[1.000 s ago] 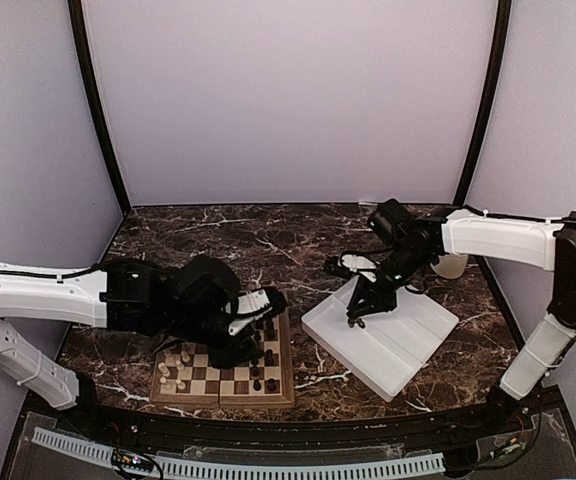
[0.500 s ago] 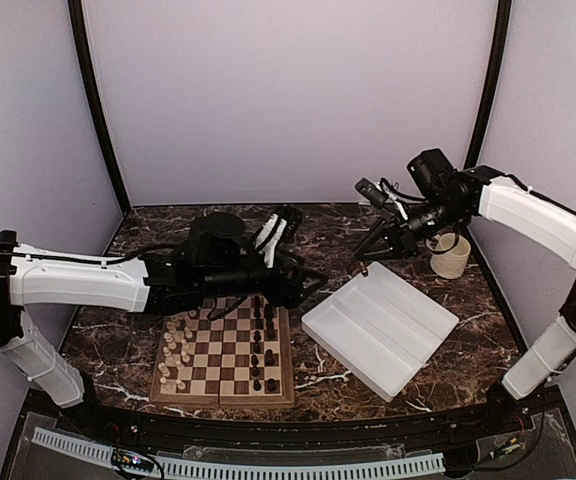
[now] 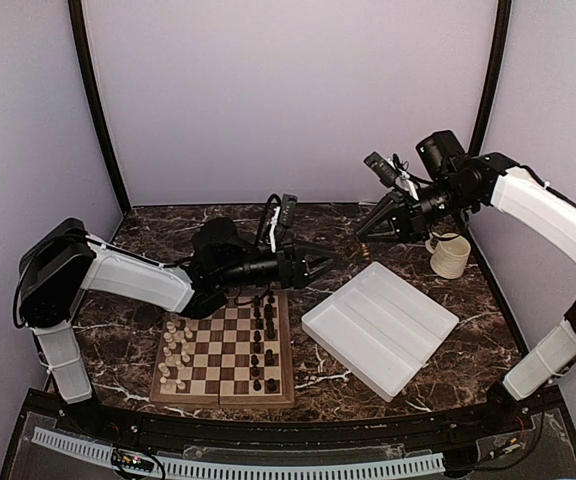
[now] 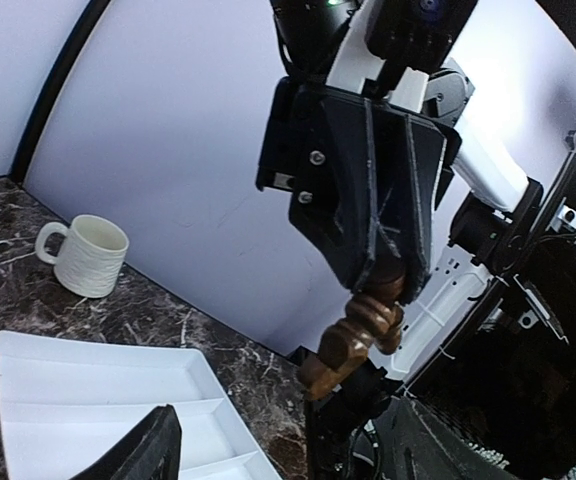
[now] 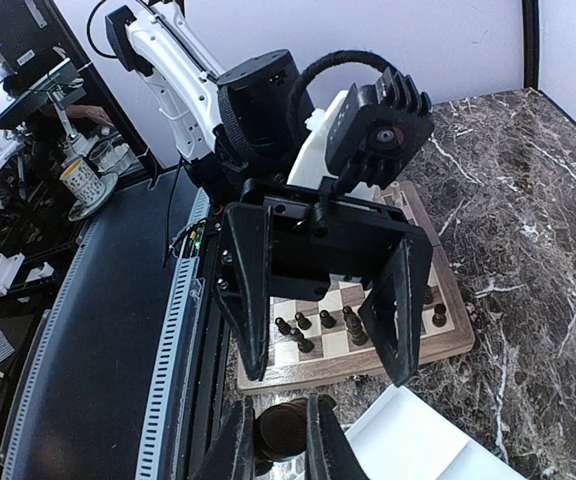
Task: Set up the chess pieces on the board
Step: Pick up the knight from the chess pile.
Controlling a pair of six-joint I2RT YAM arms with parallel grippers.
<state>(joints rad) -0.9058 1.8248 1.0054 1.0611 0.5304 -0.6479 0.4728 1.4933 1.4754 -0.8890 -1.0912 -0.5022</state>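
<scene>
Board (image 3: 218, 399) is lying flat on the dark marble table (image 3: 268, 232), and two camps are lining up on it: cream chessmen (image 3: 173, 355) are standing along its left columns, dark chessmen (image 3: 263, 340) along its right columns.

Left pincer (image 3: 320, 266) is hanging just past the board's far-right corner, high over the table. Its jaws are gaping wide and pointing away from the board to the right.

Right pincer (image 3: 365, 233) is hovering higher, further right of the board and beyond its far edge, with its tips aiming back toward the board. It is clamping a dark brown chessman (image 4: 360, 332), and the left wrist view is showing that piece poking out from the closed tips.

The two pincers are facing each other, near but not touching, and the held piece is sitting in the air between them, off the board.

White tray (image 3: 380, 325) is lying just right of the board, turned at an angle to it. Cream mug (image 3: 450, 256) is standing well right of the board, behind the tray's far corner.
</scene>
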